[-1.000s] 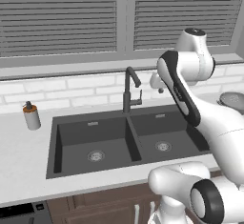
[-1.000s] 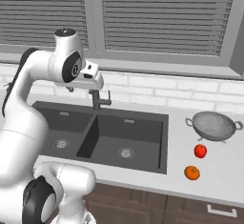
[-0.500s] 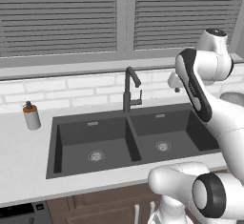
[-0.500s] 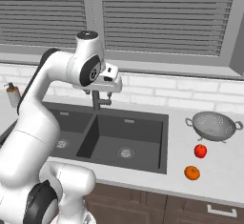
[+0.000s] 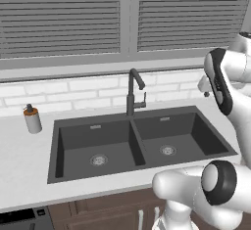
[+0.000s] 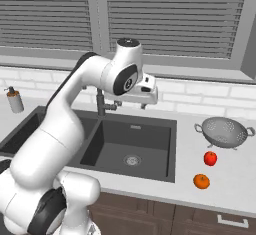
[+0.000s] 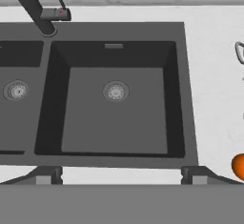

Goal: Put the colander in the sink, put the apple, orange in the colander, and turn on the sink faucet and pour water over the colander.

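The silvery colander (image 6: 226,131) stands on the counter right of the dark double sink (image 6: 150,166). In front of it lie the red apple (image 6: 210,158) and the orange (image 6: 201,181). My gripper (image 6: 132,104) hangs open and empty above the right basin, well left of the fruit and just right of the faucet (image 5: 135,89). In the hand view the gripper (image 7: 121,178) looks down into the right basin of the sink (image 7: 188,89), with the faucet (image 7: 35,11) at top left, the orange (image 7: 239,166) at the right edge and a colander (image 7: 239,52) handle above it.
A small soap dispenser (image 5: 32,119) stands on the counter left of the sink. A white tiled wall and a window with blinds run behind the faucet. Each basin has a round silver drain (image 7: 115,92).
The arm has swung to the right, carrying the hand from the faucet's left side to above the right basin. The colander and the fruit have not moved.
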Robot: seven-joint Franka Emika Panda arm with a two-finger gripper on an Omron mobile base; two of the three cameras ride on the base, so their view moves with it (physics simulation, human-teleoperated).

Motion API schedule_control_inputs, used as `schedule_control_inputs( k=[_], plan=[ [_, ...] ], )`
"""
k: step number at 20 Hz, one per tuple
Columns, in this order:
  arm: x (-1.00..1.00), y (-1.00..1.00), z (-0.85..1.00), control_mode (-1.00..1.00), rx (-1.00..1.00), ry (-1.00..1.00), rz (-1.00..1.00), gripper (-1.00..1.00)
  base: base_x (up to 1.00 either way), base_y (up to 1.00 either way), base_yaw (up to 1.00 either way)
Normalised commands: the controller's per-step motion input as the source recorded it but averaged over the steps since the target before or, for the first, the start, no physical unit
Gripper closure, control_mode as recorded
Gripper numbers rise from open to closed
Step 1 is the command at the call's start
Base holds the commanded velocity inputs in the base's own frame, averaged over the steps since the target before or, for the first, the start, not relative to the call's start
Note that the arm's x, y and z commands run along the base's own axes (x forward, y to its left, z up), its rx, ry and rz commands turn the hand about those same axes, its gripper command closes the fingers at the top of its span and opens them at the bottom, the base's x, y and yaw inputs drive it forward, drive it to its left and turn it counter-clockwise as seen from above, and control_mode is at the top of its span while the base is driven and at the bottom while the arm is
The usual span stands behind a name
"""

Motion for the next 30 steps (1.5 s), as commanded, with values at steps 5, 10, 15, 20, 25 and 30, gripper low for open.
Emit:
schedule_control_inputs(
  k=[5,10,15,20,25,30],
  plan=[
    [0.03,-0.74,-0.17,-1.0,0.0,0.12,0.0,-1.0,0.0,0.0,0.0],
    [0.05,-0.73,-0.22,-1.0,0.0,0.1,0.0,-1.0,0.0,0.0,0.0],
    [0.06,-0.56,-0.31,-1.0,0.0,0.07,0.0,-1.0,0.0,0.0,0.0],
    [0.07,-0.33,-0.37,-1.0,-0.03,0.02,0.0,-1.0,0.0,0.0,0.0],
    [0.11,-0.24,-0.37,-1.0,-0.08,0.0,0.0,-1.0,0.0,0.0,0.0],
    [0.21,-0.17,-0.33,-1.0,-0.09,0.0,0.0,-1.0,0.0,0.0,0.0]
  ],
)
